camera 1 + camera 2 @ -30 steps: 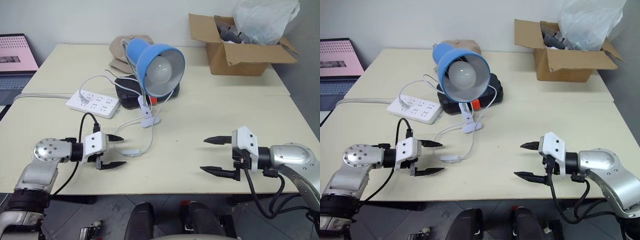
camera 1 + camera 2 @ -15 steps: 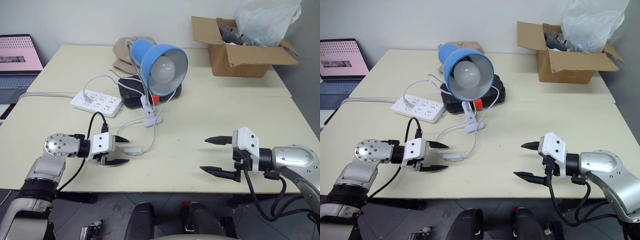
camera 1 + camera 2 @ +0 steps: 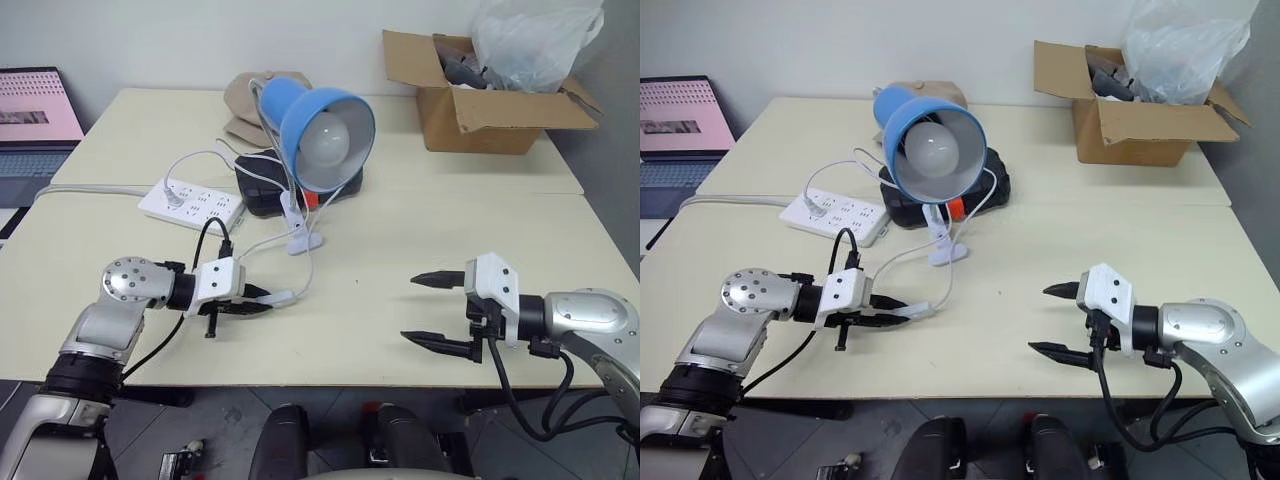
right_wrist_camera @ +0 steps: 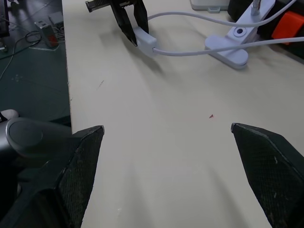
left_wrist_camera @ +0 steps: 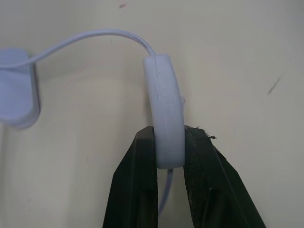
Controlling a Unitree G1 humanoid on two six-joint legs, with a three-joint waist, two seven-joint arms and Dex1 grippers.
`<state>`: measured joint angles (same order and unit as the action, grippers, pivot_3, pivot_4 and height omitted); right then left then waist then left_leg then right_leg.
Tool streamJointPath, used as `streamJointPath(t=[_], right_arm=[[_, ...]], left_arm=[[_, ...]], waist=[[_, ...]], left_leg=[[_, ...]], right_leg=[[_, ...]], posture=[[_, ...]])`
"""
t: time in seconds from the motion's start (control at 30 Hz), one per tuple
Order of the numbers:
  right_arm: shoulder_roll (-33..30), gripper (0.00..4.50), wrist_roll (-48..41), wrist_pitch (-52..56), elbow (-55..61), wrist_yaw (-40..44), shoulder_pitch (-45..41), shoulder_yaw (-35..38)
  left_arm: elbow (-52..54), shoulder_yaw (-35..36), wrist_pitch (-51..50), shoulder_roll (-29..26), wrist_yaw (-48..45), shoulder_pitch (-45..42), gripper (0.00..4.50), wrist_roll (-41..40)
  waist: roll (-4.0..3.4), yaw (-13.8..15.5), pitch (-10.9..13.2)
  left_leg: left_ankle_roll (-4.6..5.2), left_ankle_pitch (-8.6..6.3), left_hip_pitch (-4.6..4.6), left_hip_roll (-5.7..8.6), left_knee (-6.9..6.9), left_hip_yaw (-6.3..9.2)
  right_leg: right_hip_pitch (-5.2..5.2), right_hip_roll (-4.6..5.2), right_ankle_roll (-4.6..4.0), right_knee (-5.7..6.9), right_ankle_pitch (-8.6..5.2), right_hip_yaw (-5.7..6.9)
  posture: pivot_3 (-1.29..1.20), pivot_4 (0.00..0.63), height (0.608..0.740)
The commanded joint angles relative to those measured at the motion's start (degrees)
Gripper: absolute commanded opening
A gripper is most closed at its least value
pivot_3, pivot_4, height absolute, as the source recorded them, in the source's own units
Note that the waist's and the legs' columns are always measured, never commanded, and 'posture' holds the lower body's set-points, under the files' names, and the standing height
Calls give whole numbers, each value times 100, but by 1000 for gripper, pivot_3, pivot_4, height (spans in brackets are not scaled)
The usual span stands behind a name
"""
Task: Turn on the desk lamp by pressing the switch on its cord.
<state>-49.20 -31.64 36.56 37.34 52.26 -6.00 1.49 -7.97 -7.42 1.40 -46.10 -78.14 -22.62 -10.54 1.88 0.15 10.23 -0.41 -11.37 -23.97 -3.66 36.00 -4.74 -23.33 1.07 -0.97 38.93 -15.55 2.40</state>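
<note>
— Black fingers (image 5: 137, 190) of our left gripper (image 3: 262, 302) are pinching the switch (image 5: 165, 118) from both sides, so we are seeing those jaws clamped on it near one end. Are we agreeing?

— We are. In the left wrist view the white oblong is standing on its edge between the two pads, and the cord (image 5: 95, 38) is curving away from its far end across the cream table (image 3: 420, 230).

— And our right gripper (image 3: 432, 310)?

— We are seeing its jaws spread wide apart, holding nothing, hanging above the near edge of the table, well apart from the switch.

— Moving outward, we are following the cord up to the white clip base (image 3: 303, 238), which is lying just beyond the switch.

— From there the thin neck is rising to the desk lamp (image 3: 325, 135), whose blue shade is facing us with the round white bulb (image 3: 322, 145) looking unlit.

— Behind the clip we are seeing a black case (image 3: 262, 190), and on our left side of it a white power strip (image 3: 190, 205) with a plug in it.

— Farther back a cardboard box (image 3: 480, 95) is sitting at the far right corner with a clear plastic bag (image 3: 530, 40) in it, and a laptop (image 3: 30, 120) is glowing pink at the far left.
</note>
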Motion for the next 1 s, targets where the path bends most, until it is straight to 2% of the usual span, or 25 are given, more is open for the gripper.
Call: streamJointPath(t=[0.03, 0.23, 0.43, 0.53, 0.63, 0.8, 1.0], right_arm=[[-10, 4500, -100, -23, 45, -71, -210, 218], [71, 4500, -171, 47, -1, -175, -382, 209], [283, 4500, -125, 239, 74, -559, -630, -30], [561, 4500, -171, 750, -25, -889, -1237, -412], [736, 4500, -74, 987, -207, -884, -1784, -873], [999, 4500, 348, 989, -663, -784, -2422, -1689], [1194, 4500, 806, 811, -1188, -607, -2874, -2213]], left_arm=[[507, -128, -569, 155, 57, -450, 410, -139], [717, -471, -1121, 456, 67, -900, 410, -59], [593, -867, -1041, 664, 263, -1090, 410, 403], [678, -921, -1157, 820, 415, -1206, 410, 472], [746, -938, -1203, 881, 475, -1252, 410, 487], [904, -945, -1246, 941, 555, -1217, 410, 457], [1064, -931, -1297, 936, 614, -1112, 410, 429]], waist=[[1, 2, 1], [2, -19, 0], [2, -28, 1], [3, -34, 1], [3, -28, 1], [3, -34, 1], [3, -29, 1]], left_leg=[[0, 0, 0, 0, 1, 0], [0, 0, 0, 2, 4, -2], [0, 0, 1, 0, 4, 0], [0, 1, 1, -2, 5, 0], [1, 2, 2, -1, 7, 1], [1, 1, -4, 0, 5, -2], [1, 2, -16, 0, 8, -3]], right_leg=[[0, -1, 2, 0, 1, 0], [1, -5, 7, 0, 4, -9], [1, -12, 8, 0, 3, -12], [0, -13, 8, 5, 4, -13], [-1, -13, 10, 6, 6, -15], [-3, -13, 9, 2, 5, -17], [-13, -13, 9, 4, 5, -16]], posture=[[0, 150, 740], [0, 150, 740], [0, 150, 740], [0, 150, 740], [0, 150, 740], [0, 150, 740], [0, 150, 740]])
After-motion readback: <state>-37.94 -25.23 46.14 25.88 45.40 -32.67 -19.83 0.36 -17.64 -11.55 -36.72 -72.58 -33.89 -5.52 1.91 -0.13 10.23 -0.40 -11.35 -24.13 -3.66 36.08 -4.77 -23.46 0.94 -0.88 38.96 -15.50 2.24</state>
